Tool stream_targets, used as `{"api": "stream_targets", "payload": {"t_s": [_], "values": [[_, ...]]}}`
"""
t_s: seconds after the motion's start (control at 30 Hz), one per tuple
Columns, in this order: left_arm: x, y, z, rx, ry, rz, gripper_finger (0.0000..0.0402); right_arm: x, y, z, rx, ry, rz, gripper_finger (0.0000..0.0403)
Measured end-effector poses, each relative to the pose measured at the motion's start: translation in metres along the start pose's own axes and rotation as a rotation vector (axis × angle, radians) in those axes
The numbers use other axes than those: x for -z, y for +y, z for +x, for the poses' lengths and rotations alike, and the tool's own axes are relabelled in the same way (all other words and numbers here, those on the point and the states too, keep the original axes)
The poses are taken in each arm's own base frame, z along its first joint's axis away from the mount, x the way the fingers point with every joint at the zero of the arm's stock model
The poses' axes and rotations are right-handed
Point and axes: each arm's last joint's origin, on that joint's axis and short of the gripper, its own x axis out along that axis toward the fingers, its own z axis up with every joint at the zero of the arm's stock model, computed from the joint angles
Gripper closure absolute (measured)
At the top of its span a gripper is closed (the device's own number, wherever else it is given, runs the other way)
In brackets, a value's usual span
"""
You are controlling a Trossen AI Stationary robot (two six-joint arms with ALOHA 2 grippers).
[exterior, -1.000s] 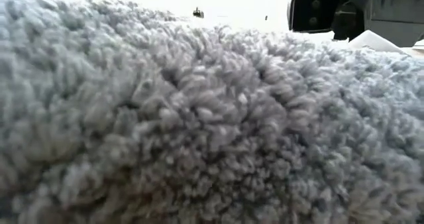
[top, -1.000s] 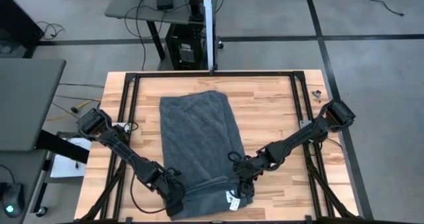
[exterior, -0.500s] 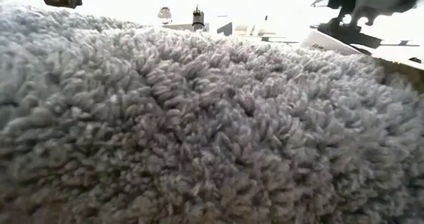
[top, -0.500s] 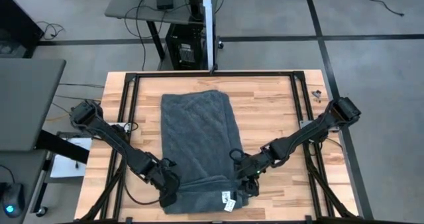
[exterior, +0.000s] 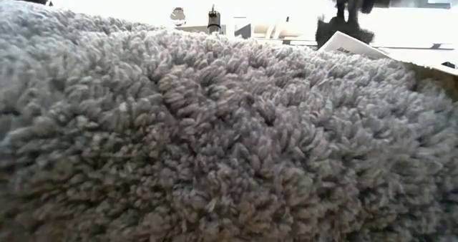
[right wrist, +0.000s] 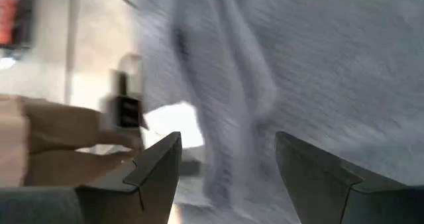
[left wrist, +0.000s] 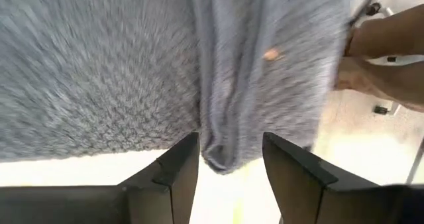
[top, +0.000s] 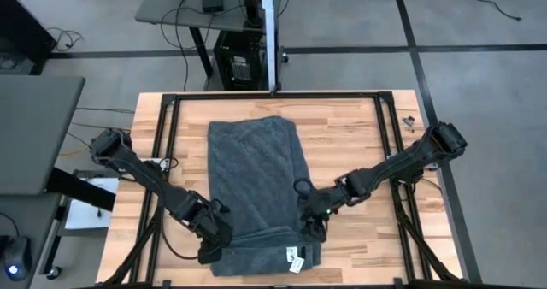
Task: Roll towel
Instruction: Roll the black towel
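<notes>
So the left gripper sits at the near left corner of the towel, fingers spread apart above the folded edge but not pinching it. That dark grey towel lies lengthwise down the middle of the wooden counter, its near end bunched into a fold. Over on the right, the right gripper hovers at the fold's right end, fingers wide, nothing held.

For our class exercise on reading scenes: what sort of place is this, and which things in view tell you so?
Probably a robotics lab or workshop: a wooden table with a black frame, two robot arms working a grey towel, a grey tiled floor, and a desk with cabled electronics behind it.
</notes>
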Motion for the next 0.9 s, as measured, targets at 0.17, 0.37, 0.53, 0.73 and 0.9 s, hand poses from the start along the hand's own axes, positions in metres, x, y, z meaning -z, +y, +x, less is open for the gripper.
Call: {"api": "stream_targets", "payload": {"t_s": [0.17,0.37,0.53,0.73,0.9], "values": [[0.002,-0.043,-0.026,0.004,-0.127,0.086,0.0251,0.007,0.063,-0.007,-0.095,-0.059,-0.229,0.0171],[0.016,-0.102,-0.01,-0.082,-0.116,0.236,0.0251,0.049,0.111,0.01,0.093,-0.042,-0.441,0.0171],[0.027,-0.137,0.014,-0.259,-0.063,0.335,0.0251,0.077,0.126,0.038,0.401,0.0,-0.621,0.0171],[0.031,-0.149,0.064,-0.356,-0.027,0.271,0.0251,0.09,0.122,0.077,0.544,0.025,-0.615,0.0171],[0.024,-0.15,0.087,-0.317,-0.003,0.136,0.0251,0.091,0.118,0.088,0.565,0.024,-0.551,0.0171]]}}
